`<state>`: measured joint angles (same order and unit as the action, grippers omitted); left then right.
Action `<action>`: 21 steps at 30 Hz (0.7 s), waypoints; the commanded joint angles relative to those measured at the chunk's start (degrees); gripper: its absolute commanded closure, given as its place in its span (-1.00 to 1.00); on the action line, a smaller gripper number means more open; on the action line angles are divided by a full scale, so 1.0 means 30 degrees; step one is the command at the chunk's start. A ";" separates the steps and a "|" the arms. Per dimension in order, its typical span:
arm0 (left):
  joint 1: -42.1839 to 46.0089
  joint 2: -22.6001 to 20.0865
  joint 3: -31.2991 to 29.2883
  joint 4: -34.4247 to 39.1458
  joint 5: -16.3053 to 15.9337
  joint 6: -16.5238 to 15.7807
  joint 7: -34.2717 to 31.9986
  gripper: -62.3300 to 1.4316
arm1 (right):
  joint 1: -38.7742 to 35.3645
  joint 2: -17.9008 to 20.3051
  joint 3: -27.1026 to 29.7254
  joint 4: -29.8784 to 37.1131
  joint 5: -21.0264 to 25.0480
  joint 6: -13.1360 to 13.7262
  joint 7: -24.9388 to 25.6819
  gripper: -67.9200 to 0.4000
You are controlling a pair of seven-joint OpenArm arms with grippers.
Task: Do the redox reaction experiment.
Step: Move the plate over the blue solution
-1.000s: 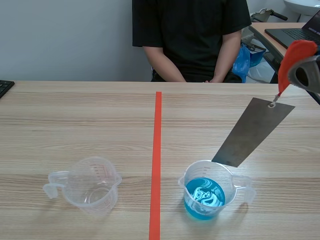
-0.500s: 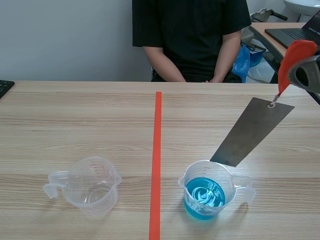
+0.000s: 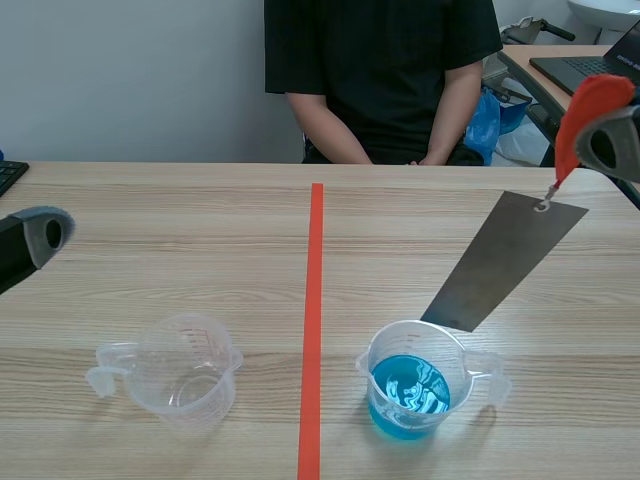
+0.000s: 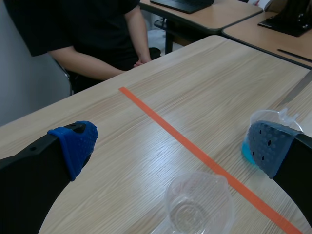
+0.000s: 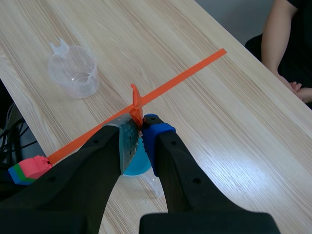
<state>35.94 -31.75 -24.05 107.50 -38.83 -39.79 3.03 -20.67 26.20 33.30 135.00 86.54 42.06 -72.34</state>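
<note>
Scene view: right gripper [image 5: 138, 130] is up high at the right edge, jaws clamped on an orange tab [image 3: 590, 105]. Metal strip [image 3: 505, 262] hangs from that tab on a small wire loop through a hole in its upper end, and it tilts down toward the middle of the table. Its lower edge sits at the far rim of the blue-liquid cup [image 3: 412, 390], above the liquid and not dipped; can't tell whether it touches the rim. That cup stands on the table [image 3: 150, 260] just right of the tape line [image 3: 313, 320], handle pointing away from the line, partly full of blue solution with pale swirls on the surface. Empty cup [image 3: 185, 372] is clear plastic, upright, left of the line and well apart from the blue one, handle pointing toward the left edge. Left gripper [image 4: 171, 146] is at the left edge, jaws wide, holding nothing, back from the empty cup. Left wrist view: empty cup lies ahead, between the two pads; blue-liquid cup is partly hidden behind one pad. Right wrist view: tab pokes out ahead of the pinched fingertips, blue-liquid cup is directly under them, empty cup is further off across the line. Person [image 3: 380, 70] in a black shirt sits across the table, hands low at the far edge. Laptop [image 3: 600, 65] is on a separate desk behind; keyboard [image 3: 8, 176] corner shows at the far left.
</note>
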 commanded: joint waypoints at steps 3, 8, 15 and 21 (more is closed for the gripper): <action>-0.1020 -0.0080 0.1144 0.0066 -0.0197 -0.0030 -0.0029 -0.91 | 0.0109 0.0109 0.0058 0.0087 0.0096 0.0219 0.0248 0.94; -0.2885 -0.0233 0.3257 0.0066 -0.0189 -0.0030 0.0612 -0.28 | 0.0109 0.0262 0.0058 0.0087 0.0096 0.0219 0.0291 0.94; -0.5304 -0.0226 0.6339 0.0058 0.1020 -0.0030 0.1523 0.47 | 0.0109 0.0597 0.0058 0.0087 0.0096 0.0219 0.0372 0.94; -0.6943 -0.0219 0.8677 -0.0510 0.3563 -0.0030 0.1297 0.83 | 0.0109 0.0634 0.0058 0.0087 0.0096 0.0219 0.0452 0.94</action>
<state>15.42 -32.10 2.07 106.48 -27.81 -39.79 8.25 -20.67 27.33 33.30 135.00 86.54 42.06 -71.90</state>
